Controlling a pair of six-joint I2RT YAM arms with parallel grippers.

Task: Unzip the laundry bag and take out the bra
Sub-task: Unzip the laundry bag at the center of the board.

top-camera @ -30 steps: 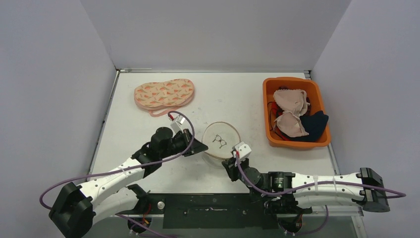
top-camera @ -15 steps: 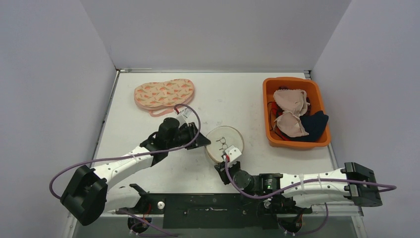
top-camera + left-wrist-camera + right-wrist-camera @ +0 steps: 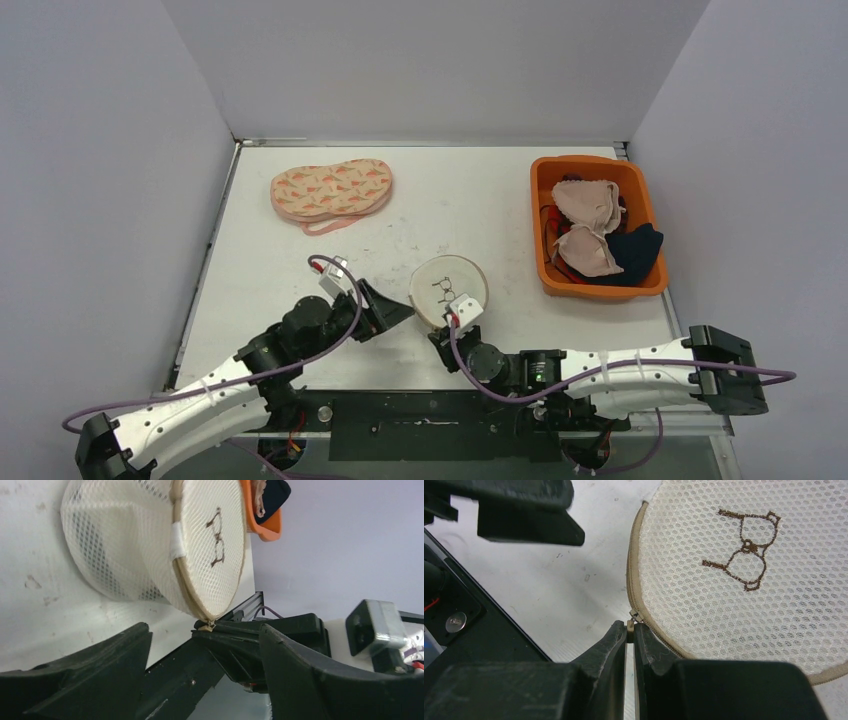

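The round mesh laundry bag [image 3: 450,290] sits on the desk [image 3: 450,190], near the front between both arms. The right fingers [image 3: 614,640] pinch its zipper pull [image 3: 629,624] at the rim. The left fingers [image 3: 115,655] stand wide apart beside it, empty.

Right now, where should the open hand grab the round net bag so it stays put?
Grip the net bag by its tan rim on the left side, coming in from the left with the left gripper. The bag stands with its lid facing up, so the rim sticks out there, and the right gripper pinches the zipper pull at the near edge.
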